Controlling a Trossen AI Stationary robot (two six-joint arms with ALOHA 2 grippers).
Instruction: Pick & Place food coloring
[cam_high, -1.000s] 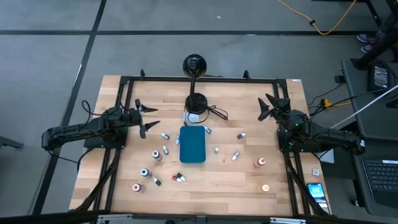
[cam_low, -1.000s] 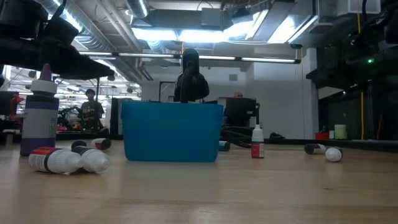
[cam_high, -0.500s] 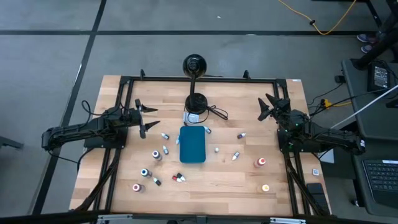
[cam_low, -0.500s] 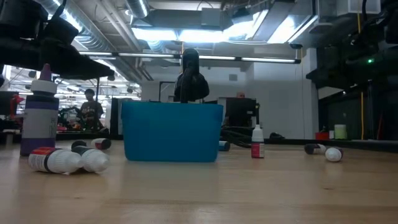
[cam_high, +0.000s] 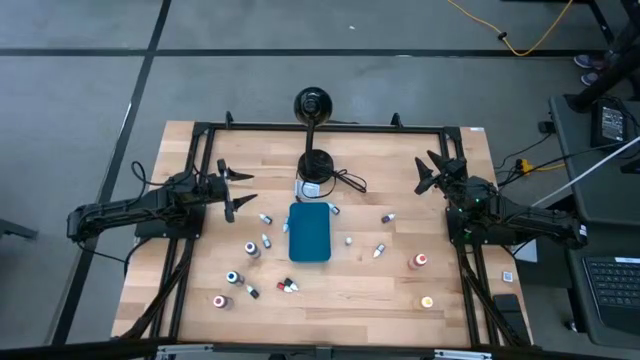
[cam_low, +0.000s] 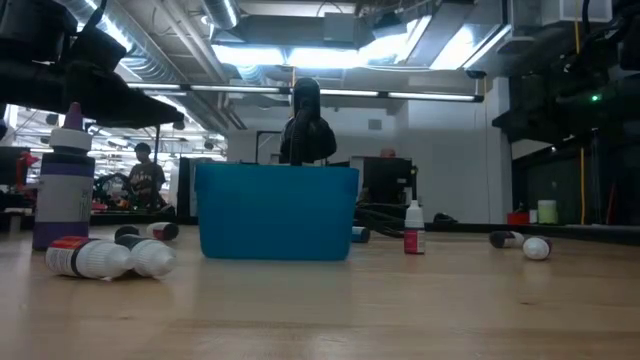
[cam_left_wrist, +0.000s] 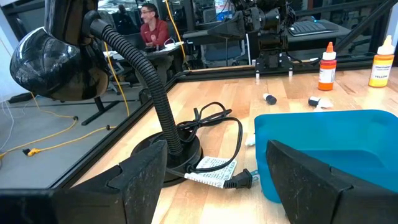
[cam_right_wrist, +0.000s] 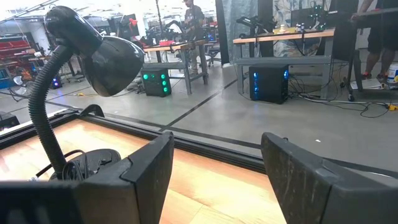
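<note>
Nearest the tabletop's front edge, your food coloring bottles lie scattered and none has been picked yet: an orange-capped one (cam_high: 427, 301) toward the front right corner, a red-capped one (cam_high: 421, 261) just behind it, two (cam_high: 289, 286) lying together in front of the teal tray (cam_high: 310, 233), and a loose cluster (cam_high: 243, 268) toward the front left. They lie on both sides of the tray, probably so that each arm has some within its own reach. The tray sits mid-tabletop as the likely drop spot; from above its inside looks bare, and the left wrist view shows no bottle in the part it sees. A few more bottles (cam_high: 386, 218) lie beside the tray toward the right edge. Farther back, your left gripper (cam_high: 236, 189) hangs above the left edge with fingers spread apart, holding nothing, and your right gripper (cam_high: 433, 172) waits likewise near the right edge, fingers apart. A black desk lamp (cam_high: 314, 166) stands behind the tray near the back edge.
</note>
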